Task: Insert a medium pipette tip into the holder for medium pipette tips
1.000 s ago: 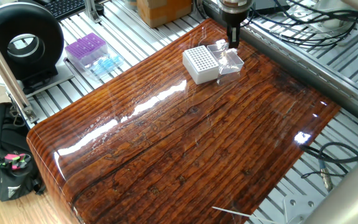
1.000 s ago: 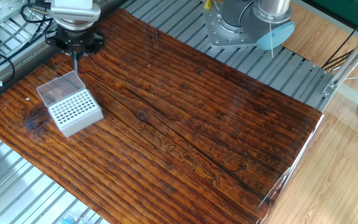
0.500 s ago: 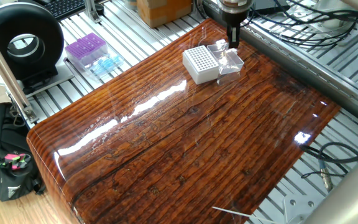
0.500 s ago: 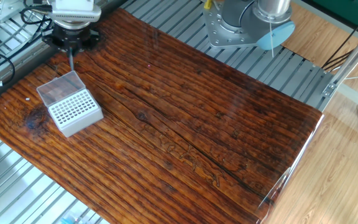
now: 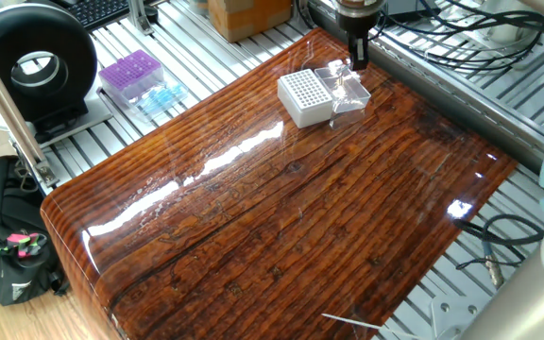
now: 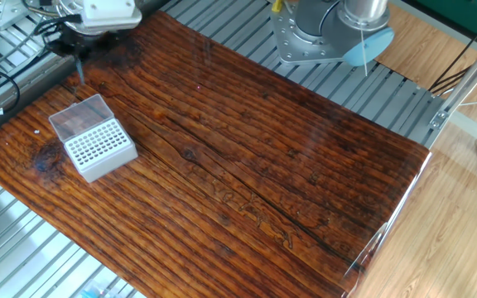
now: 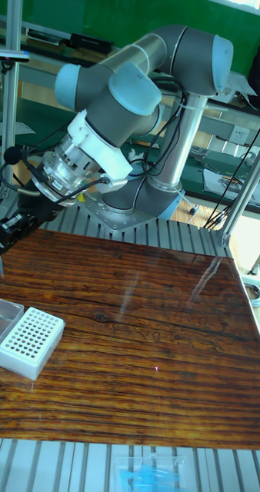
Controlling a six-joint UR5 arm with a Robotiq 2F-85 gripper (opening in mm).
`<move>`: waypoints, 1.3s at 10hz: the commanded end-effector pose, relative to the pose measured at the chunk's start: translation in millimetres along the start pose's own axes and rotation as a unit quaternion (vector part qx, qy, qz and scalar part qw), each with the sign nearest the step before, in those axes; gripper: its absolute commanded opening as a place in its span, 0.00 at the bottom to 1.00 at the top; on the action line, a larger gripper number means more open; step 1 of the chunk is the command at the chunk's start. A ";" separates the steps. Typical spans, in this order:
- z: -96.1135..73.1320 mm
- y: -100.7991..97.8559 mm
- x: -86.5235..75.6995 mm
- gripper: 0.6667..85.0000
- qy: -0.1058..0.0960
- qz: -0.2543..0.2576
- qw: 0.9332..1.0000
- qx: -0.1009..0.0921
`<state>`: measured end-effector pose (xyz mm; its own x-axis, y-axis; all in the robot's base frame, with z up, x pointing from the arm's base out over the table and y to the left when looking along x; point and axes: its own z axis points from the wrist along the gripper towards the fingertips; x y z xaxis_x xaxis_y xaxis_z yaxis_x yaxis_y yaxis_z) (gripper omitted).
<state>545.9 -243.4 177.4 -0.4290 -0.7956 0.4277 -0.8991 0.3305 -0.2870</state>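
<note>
Holder: white block with a grid of holes, holes look empty; clear lid hinged open beside it; both on the wooden surface
Purple box: off the surface, light-blue tips heaped just beside it
Change: claw has moved away from the lid, toward the surface's edge
Claw: pressed together on a thin tip pointing down, above the surface, apart from the holder

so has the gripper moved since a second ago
Yes. In the other fixed view the gripper has shifted left and up the picture, away from the white holder, which has stayed put on the table.
</note>
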 end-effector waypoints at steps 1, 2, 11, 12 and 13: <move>-7.9 -16.9 -2.2 0.00 0.023 -0.031 0.999 0.025; -10.3 -13.1 -24.6 0.00 -0.004 -0.036 0.999 0.015; -16.9 -3.0 -96.7 0.00 -0.014 -0.040 0.999 0.007; -21.4 -3.2 -91.3 0.00 -0.010 -0.039 0.999 0.014; -21.6 -8.6 -87.2 0.00 -0.002 -0.054 0.998 0.024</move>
<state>589.4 -167.5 158.8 -0.3479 -0.8288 0.4382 -0.9302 0.2469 -0.2714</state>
